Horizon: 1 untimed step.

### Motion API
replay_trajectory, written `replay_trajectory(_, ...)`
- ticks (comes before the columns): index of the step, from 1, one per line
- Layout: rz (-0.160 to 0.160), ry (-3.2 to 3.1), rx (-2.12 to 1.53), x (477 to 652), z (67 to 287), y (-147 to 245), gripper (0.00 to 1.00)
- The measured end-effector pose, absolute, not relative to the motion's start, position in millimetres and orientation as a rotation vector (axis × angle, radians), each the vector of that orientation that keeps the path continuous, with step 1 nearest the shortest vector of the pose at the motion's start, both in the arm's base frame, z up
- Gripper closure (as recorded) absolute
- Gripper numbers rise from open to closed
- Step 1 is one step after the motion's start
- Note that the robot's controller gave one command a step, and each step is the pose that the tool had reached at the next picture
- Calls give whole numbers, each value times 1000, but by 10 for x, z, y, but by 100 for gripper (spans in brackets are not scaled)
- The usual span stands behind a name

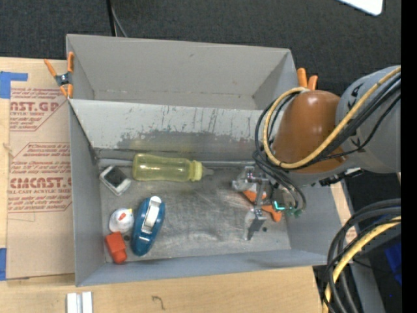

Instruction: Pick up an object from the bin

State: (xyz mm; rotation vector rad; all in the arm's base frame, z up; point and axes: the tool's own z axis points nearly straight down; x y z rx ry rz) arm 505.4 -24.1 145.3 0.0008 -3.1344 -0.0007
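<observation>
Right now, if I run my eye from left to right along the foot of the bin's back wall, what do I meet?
small square grey-and-black item → pale yellow bottle, lying on its side → the robot's claw

Arm low at the right side of the grey bin, most loose things gathered at the left.

The gripper (255,219) hangs close above the floor near the right wall of the bin (195,70), directly over an orange object. A pale yellow bottle (166,169) lies on its side along the foot of the back wall, cap pointing right. Just left of it sits a small square grey-and-white piece (116,179). In the front left corner lie a blue-and-white oval object (147,225), a white round thing with an orange top (121,220) just beside it, and a red block (116,248).
</observation>
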Motion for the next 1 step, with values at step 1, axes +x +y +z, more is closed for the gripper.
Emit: replay_trajectory(1,0,-3142,2,5073,1485,-240,0)
